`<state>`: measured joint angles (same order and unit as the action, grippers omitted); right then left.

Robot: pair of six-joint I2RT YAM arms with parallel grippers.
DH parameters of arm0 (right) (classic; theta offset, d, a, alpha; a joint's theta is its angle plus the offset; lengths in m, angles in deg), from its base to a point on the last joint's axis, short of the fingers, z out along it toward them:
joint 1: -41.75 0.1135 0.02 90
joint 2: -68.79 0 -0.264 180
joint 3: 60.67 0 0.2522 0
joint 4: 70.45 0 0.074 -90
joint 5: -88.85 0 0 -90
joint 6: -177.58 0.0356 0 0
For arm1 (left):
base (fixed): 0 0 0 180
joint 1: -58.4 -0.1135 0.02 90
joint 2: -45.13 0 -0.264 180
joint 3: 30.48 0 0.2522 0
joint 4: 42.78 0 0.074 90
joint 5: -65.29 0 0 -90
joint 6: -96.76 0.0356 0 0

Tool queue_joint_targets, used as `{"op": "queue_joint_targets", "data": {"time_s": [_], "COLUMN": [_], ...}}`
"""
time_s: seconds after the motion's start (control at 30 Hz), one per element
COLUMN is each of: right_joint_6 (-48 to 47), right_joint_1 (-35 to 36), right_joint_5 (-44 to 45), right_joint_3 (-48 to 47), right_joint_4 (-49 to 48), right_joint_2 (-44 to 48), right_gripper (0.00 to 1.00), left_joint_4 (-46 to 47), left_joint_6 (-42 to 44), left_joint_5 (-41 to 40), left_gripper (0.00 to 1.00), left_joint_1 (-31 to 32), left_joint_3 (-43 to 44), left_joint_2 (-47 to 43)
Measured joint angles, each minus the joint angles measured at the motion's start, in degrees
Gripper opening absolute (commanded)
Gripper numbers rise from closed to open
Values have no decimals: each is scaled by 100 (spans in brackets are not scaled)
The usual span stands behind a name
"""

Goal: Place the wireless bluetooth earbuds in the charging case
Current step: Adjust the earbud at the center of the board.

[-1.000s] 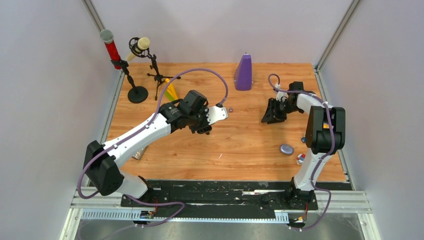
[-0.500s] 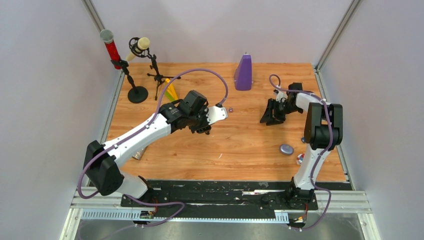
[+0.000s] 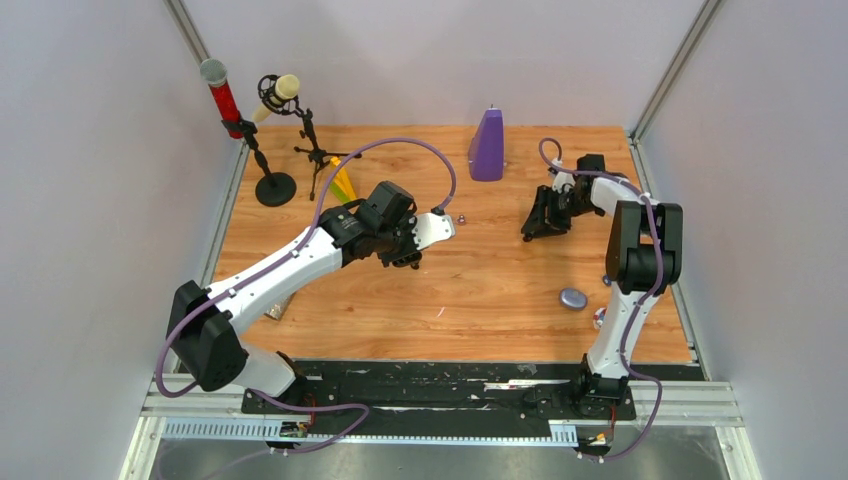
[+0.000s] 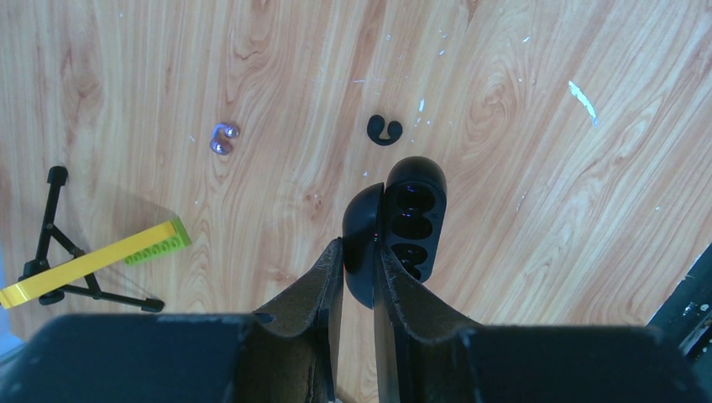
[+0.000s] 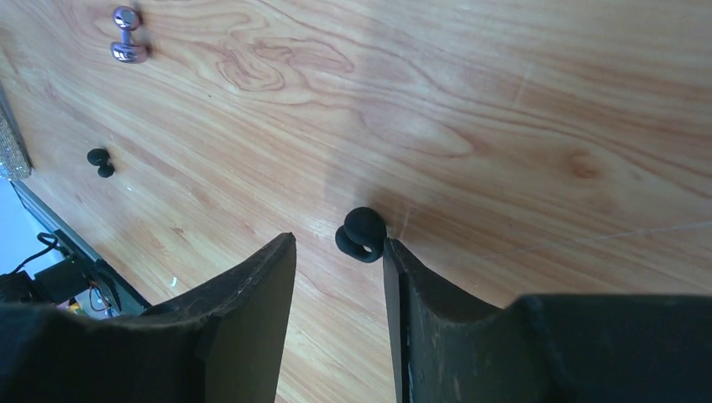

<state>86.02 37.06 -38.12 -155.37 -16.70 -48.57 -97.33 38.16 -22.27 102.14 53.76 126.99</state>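
Observation:
My left gripper [image 4: 359, 252] is shut on the lid of an open black charging case [image 4: 413, 217], whose empty sockets face the camera well above the table. One black earbud [image 4: 384, 129] lies just beyond the case, and a pale purple earbud [image 4: 222, 139] lies further left. In the right wrist view my right gripper [image 5: 338, 242] is open and low over the wood, and a second black earbud [image 5: 361, 233] touches the tip of its right finger [image 5: 399, 269]. From above, the left gripper [image 3: 407, 258] is mid-table and the right gripper [image 3: 535, 228] at the back right.
A closed pale purple case [image 3: 573, 297] lies at the front right. A purple metronome [image 3: 487, 145] stands at the back, and two microphones on stands [image 3: 272, 185] at the back left beside a yellow-green brick [image 4: 92, 260]. Small bits [image 3: 606, 280] lie by the right arm.
My right gripper has shifted a little toward the back and left, and its arm has swung with it. The left arm and the case it holds have stayed still.

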Motion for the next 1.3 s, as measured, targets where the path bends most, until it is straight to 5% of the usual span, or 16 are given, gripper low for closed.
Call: {"op": "queue_joint_targets", "data": {"time_s": [0.57,1.3], "right_joint_6": [2,-105], "right_joint_1": [179,1401], "right_joint_5": [-221,1327], "right_joint_3": [-225,-195], "right_joint_4": [-35,-136], "right_joint_2": [-153,420], "right_gripper": [37,40], "left_joint_4": [35,37], "left_joint_6": [0,0], "left_joint_5": [0,4], "left_gripper": [25,25], "left_joint_1": [4,4], "left_joint_3": [-9,-37], "left_joint_2": [0,0]}}
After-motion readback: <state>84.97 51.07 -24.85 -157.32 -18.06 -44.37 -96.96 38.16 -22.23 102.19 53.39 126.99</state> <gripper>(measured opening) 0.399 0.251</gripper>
